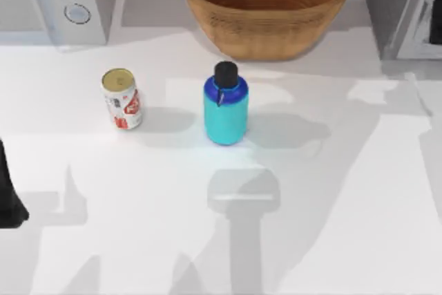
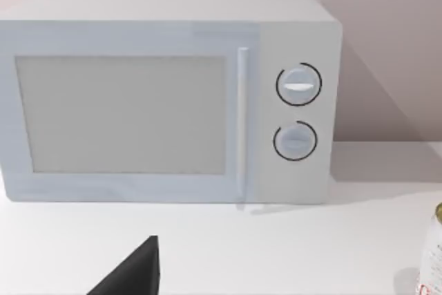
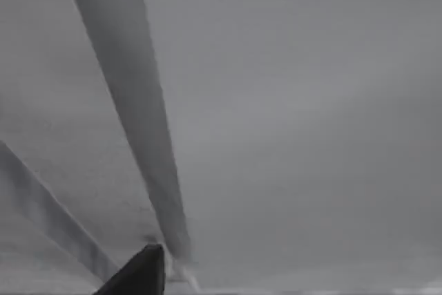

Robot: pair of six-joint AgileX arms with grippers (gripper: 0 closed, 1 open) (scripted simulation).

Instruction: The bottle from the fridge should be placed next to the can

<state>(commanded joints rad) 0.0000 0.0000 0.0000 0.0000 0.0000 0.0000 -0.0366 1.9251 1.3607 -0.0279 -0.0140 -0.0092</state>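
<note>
Where the white tabletop (image 1: 331,240) lies smooth, cylindrical bottle (image 1: 226,112) stands near can (image 1: 122,99).

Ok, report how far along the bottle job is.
Looks done: the cyan bottle with black cap stands upright on the white table, apart from the red-and-white can to its left, outside the grey fridge. The left gripper sits at the left edge. Apparently nothing remains.

Bottle (image 1: 226,112): cyan body, darker blue shoulder, black cap, upright mid-worktop. Can (image 1: 122,99): red-and-white, gold top, upright, to the bottle's left, apart. Fridge (image 1: 407,8): grey box at far right corner, partly cropped.
</note>
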